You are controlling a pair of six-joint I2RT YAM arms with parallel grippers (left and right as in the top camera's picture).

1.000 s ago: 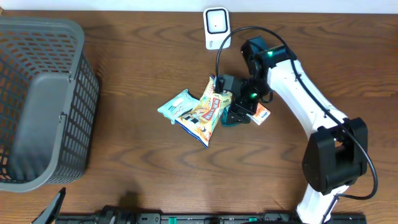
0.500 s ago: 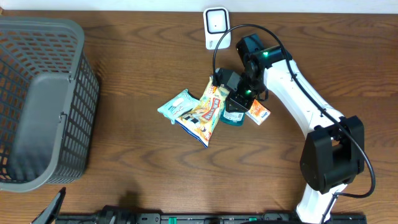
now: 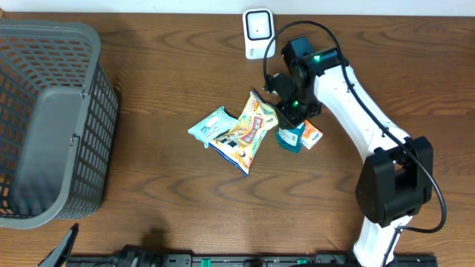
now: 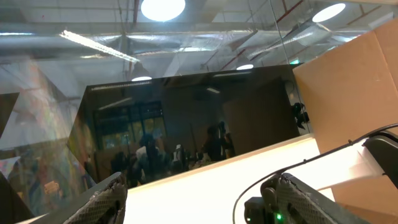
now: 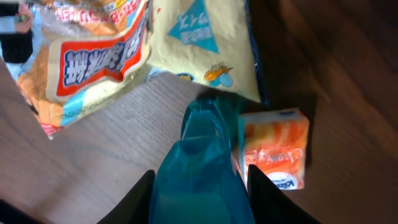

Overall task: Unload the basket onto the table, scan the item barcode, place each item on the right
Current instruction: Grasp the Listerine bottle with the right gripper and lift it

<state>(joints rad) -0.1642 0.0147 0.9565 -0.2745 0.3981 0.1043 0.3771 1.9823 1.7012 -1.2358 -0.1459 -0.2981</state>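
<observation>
A teal translucent plastic item [image 5: 199, 162] stands on the table between the dark fingers of my right gripper [image 5: 199, 190], which is shut on it. From overhead the teal item [image 3: 289, 139] lies just below the right gripper [image 3: 288, 119], touching a small orange carton [image 3: 310, 135]. The white barcode scanner [image 3: 257, 33] stands at the back edge of the table, behind the right arm. My left gripper [image 4: 199, 186] points up at the ceiling, open, with nothing between its fingers.
Two snack bags lie left of the teal item: a yellow one [image 3: 252, 127] and a pale green one [image 3: 211, 124]. A grey mesh basket [image 3: 104, 111] fills the left side. The orange carton [image 5: 273, 146] sits right beside the right finger.
The right gripper's jaws have closed onto the teal item. The wrist has turned and shifted slightly, and the item has slid a little right against the carton. The left gripper is unchanged.
</observation>
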